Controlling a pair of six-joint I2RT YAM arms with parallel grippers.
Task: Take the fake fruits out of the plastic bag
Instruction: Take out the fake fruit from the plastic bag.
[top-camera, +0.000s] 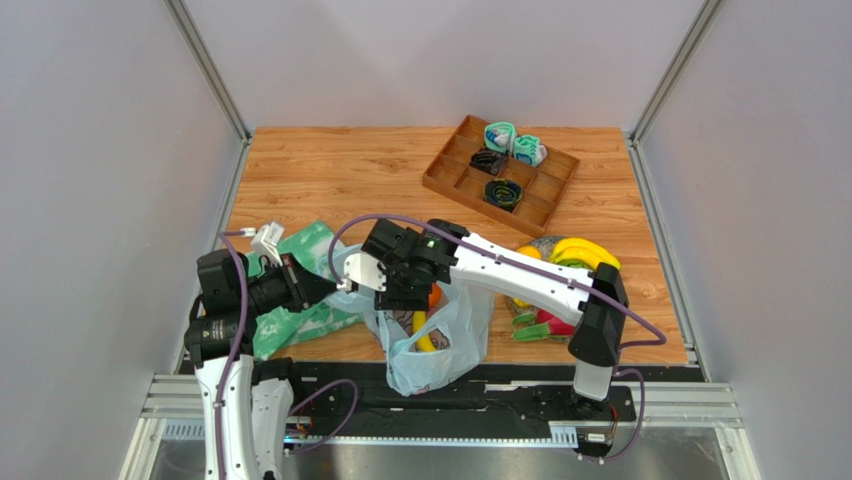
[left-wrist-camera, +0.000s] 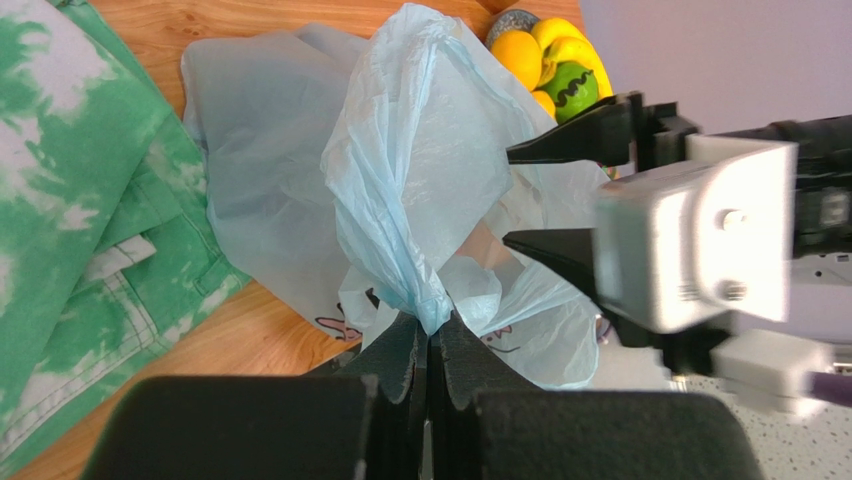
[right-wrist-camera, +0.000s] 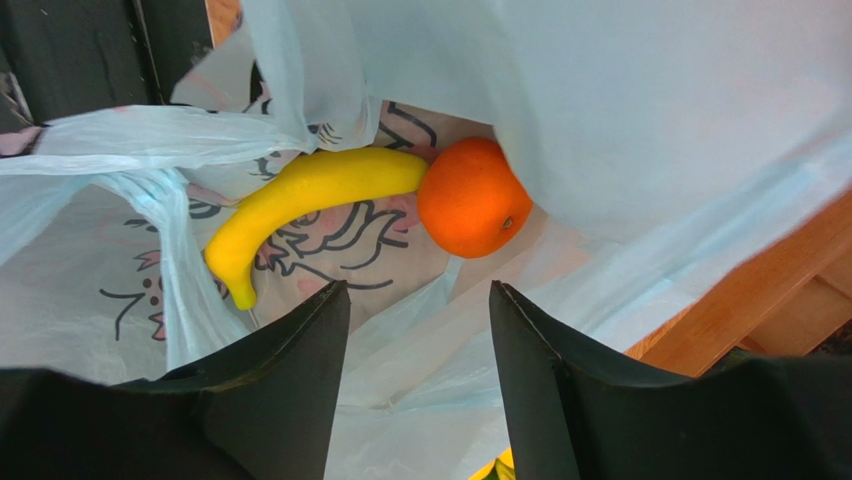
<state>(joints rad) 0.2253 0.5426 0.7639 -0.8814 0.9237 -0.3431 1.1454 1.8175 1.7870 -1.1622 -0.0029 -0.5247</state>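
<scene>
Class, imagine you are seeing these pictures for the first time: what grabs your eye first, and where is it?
The pale-blue plastic bag at the near edge of the table stands out, one fold pinched up by the shut left gripper. Inside it lie a yellow banana and an orange, touching, with the open right gripper above them. A bright pile of fruit lies to the right of the bag.
</scene>
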